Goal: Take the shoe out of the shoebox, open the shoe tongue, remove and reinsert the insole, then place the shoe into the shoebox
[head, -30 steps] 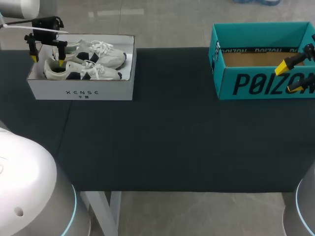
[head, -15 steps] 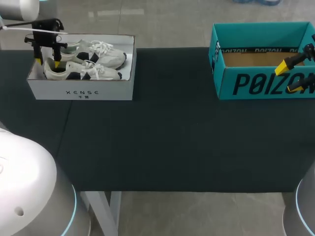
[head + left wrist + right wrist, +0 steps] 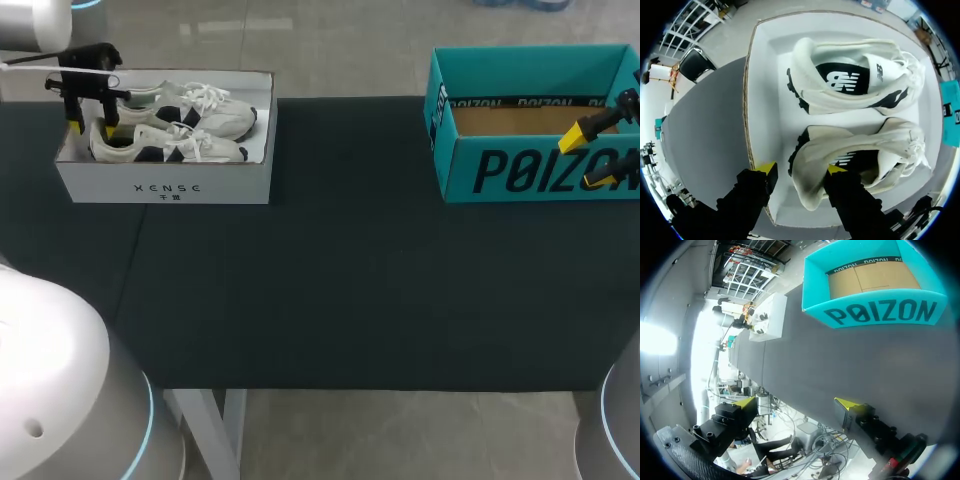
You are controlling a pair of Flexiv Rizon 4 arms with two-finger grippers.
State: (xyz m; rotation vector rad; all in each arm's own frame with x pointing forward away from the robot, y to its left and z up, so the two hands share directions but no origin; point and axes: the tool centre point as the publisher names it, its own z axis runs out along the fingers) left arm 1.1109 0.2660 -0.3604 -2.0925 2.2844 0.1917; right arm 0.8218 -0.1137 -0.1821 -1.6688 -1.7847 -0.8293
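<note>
Two white shoes lie side by side in one white shoebox [image 3: 165, 185] at the far left of the dark surface [image 3: 340, 280]: the near shoe [image 3: 165, 147] and the far shoe [image 3: 195, 105], both with toes pointing right. The left hand [image 3: 91, 129] hangs over the near shoe's heel, fingers released, one tip by the box wall and one over the shoe's opening. One teal box [image 3: 520, 170] stands far right, with the right hand [image 3: 590, 158] spread wide beside its right end

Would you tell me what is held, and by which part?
Nothing: left gripper open astride the nearer shoe at its heel, right gripper open and empty.
</note>
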